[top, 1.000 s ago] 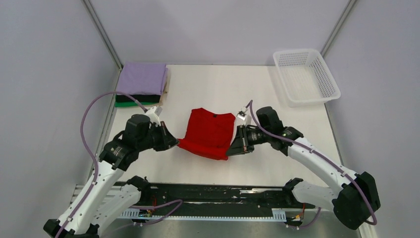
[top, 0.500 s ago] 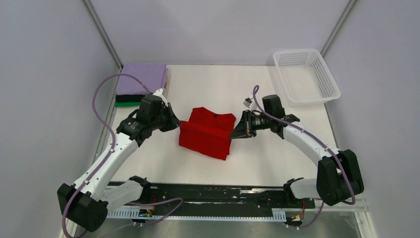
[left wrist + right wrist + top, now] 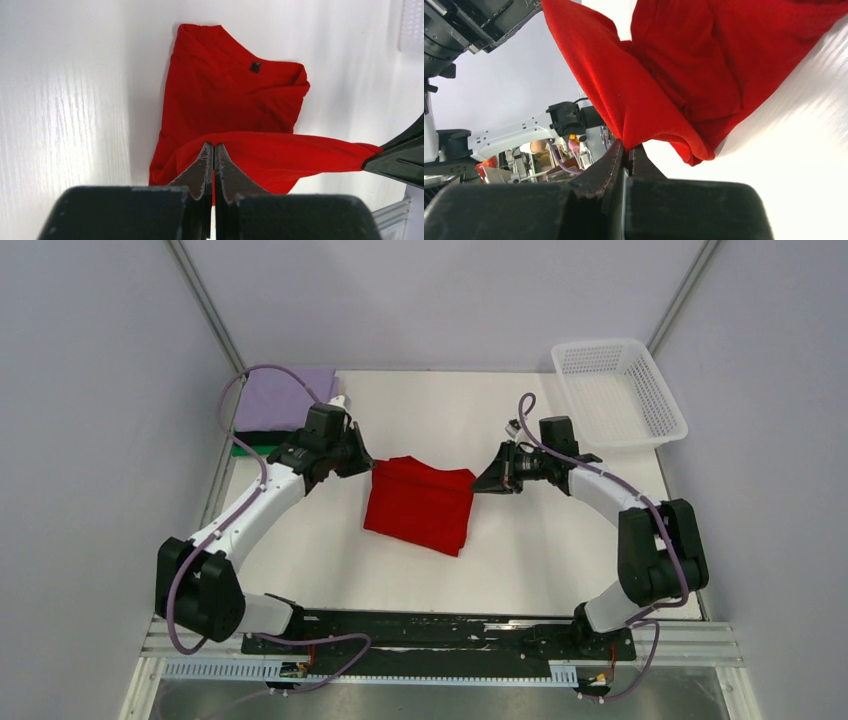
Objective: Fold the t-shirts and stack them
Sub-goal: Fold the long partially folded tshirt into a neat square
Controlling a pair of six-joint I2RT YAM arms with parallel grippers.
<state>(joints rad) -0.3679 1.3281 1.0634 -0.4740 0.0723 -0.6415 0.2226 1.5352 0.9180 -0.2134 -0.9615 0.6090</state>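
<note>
The red t-shirt (image 3: 420,505) lies mid-table, half folded, its near edge lifted and carried over toward the far edge. My left gripper (image 3: 366,466) is shut on the shirt's left far corner; the left wrist view shows its jaws pinching the red edge (image 3: 214,146) above the rest of the shirt (image 3: 230,90). My right gripper (image 3: 480,483) is shut on the right far corner, with red cloth (image 3: 664,75) draping from the closed jaws (image 3: 628,146). A folded stack with the lavender shirt (image 3: 285,397) on top, black and green (image 3: 245,450) beneath, sits at the far left.
A white mesh basket (image 3: 618,390) stands at the far right corner. The left arm reaches past the folded stack. The enclosure walls close in on both sides.
Both grippers have carried the shirt's near edge away from me toward the far edge, folding the shirt over itself. The shirt is now shorter front to back.
</note>
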